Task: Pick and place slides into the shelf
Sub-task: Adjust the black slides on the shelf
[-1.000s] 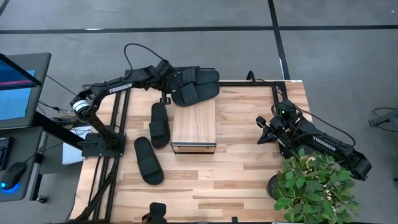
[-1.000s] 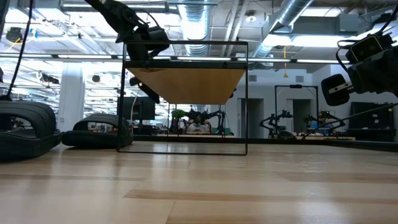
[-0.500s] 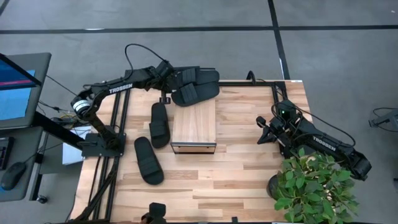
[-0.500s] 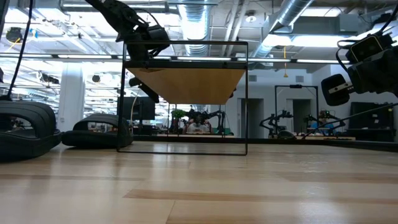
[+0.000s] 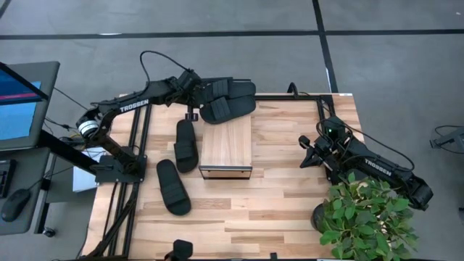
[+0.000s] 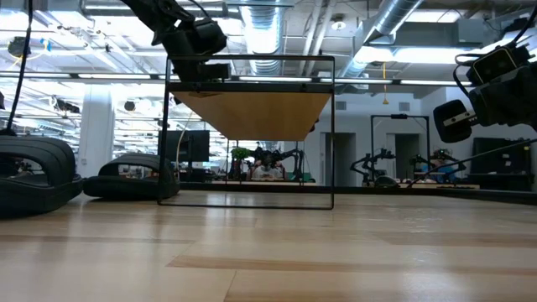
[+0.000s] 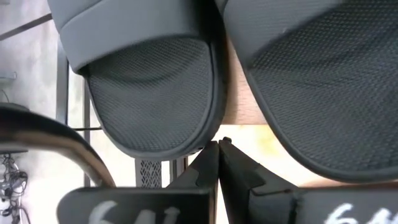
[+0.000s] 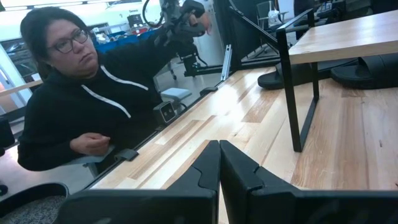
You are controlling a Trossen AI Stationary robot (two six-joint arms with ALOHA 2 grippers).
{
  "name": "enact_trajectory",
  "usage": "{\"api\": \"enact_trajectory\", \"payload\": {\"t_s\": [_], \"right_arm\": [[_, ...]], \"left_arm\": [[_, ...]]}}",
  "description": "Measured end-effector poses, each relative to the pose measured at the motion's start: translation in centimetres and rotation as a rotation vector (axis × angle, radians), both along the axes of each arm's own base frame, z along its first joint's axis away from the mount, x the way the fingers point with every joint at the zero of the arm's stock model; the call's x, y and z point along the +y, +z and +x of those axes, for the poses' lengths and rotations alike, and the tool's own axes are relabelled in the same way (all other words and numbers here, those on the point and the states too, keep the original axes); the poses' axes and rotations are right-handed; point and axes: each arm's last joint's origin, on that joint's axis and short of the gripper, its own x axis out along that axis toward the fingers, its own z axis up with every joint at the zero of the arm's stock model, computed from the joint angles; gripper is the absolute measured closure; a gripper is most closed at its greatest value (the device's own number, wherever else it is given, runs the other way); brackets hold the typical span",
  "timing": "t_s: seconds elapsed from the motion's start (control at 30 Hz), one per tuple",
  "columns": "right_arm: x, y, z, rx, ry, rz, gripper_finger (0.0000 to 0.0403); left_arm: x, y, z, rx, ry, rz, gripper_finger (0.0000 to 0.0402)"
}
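Note:
Two black slides (image 5: 226, 90) (image 5: 229, 109) lie side by side on top of the light-wood shelf (image 5: 226, 141), at its far end. Both show close up in the left wrist view (image 7: 149, 93) (image 7: 317, 81). Two more slides (image 5: 186, 145) (image 5: 172, 187) lie on the table left of the shelf. My left gripper (image 5: 193, 85) (image 7: 217, 144) is shut, held high at the left ends of the far pair; whether it touches them I cannot tell. My right gripper (image 5: 307, 154) (image 8: 219, 146) is shut and empty at the table's right side.
A potted plant (image 5: 370, 217) stands at the near right corner beside my right arm. A dark frame (image 5: 127, 145) runs along the table's left edge. A person (image 8: 68, 106) sits beyond the table in the right wrist view. A monitor (image 5: 22, 101) stands off to the left.
My left gripper has risen a little above the shelf's top, staying shut. The slides and the shelf have not moved.

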Motion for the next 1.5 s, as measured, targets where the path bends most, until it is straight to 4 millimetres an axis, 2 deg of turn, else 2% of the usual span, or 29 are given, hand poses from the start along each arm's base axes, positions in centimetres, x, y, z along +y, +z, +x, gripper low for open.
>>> {"api": "enact_trajectory", "payload": {"t_s": [0.73, 1.2, 1.5], "right_arm": [[0.0, 0.0, 0.0, 0.000, 0.000, 0.000, 0.0403], [0.0, 0.0, 0.0, 0.000, 0.000, 0.000, 0.0403], [0.0, 0.0, 0.0, 0.000, 0.000, 0.000, 0.0403]], "left_arm": [[1.1, 0.6, 0.0, -0.024, 0.039, 0.112, 0.0401], [1.1, 0.6, 0.0, -0.076, 0.056, 0.057, 0.0401], [0.8, 0.2, -0.3, -0.008, 0.078, 0.042, 0.0401]]}}
